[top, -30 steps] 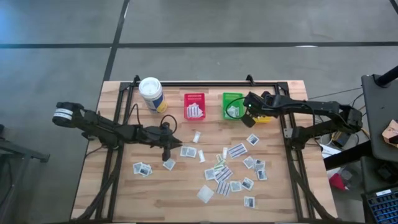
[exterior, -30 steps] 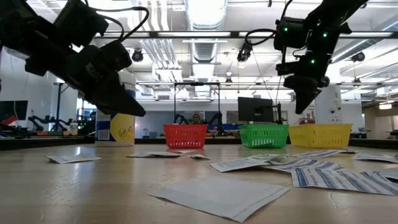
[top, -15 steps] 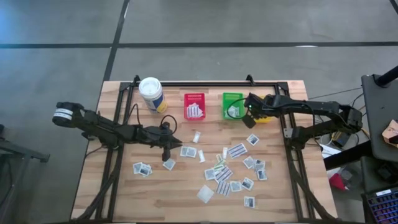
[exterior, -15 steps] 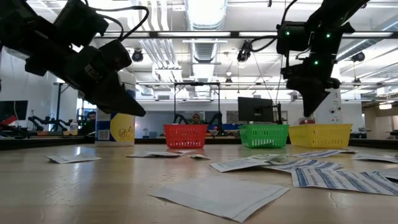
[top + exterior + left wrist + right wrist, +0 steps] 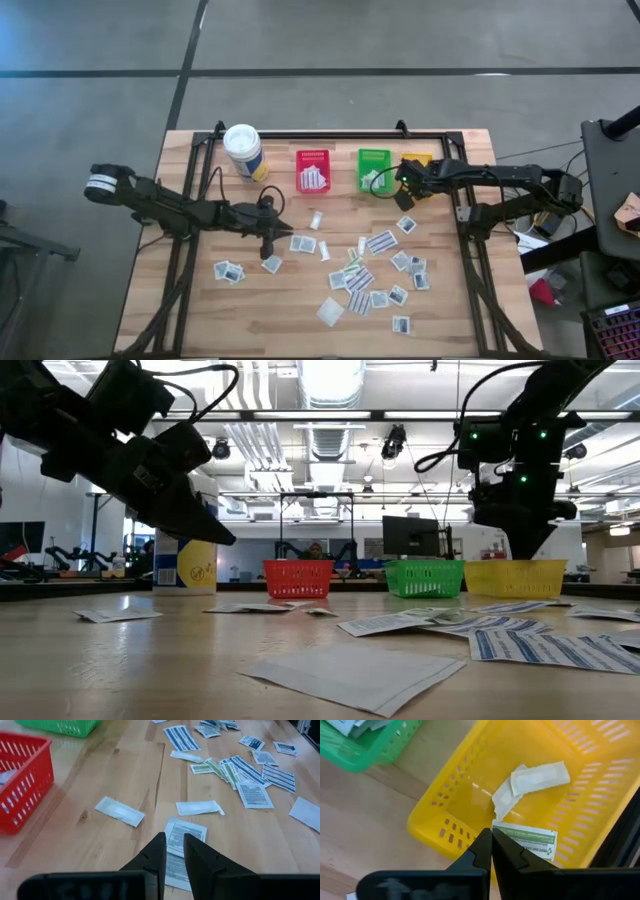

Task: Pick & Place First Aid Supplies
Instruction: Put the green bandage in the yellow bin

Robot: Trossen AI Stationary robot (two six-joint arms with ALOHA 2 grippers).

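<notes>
The first aid supplies, several small white packets (image 5: pixel 360 275), lie flat and scattered over the middle and right of the wooden table. My left gripper (image 5: pixel 172 842) hovers above a printed packet (image 5: pixel 186 831), slanting down, its fingers a narrow gap apart with nothing between them. In the low view my left gripper (image 5: pixel 222 538) is well clear of the tabletop. My right gripper (image 5: pixel 491 839) points down, shut on a green-and-white packet, above the wall of the yellow bin (image 5: pixel 485 795), which holds two packets (image 5: pixel 535 780). From above, my right gripper (image 5: pixel 405 186) stands between the green and yellow bins.
A red bin (image 5: pixel 313 170) with packets, a green bin (image 5: pixel 373 168) and the yellow bin (image 5: pixel 515 577) stand in a row at the back. A white canister with a yellow label (image 5: pixel 243 150) stands at the back left. Bare wood lies at the table's left and near side.
My right gripper has moved from just right of the green bin toward the table's right edge and down, until it stands over the yellow bin, rolling about its own axis as it went. It has stayed shut.
</notes>
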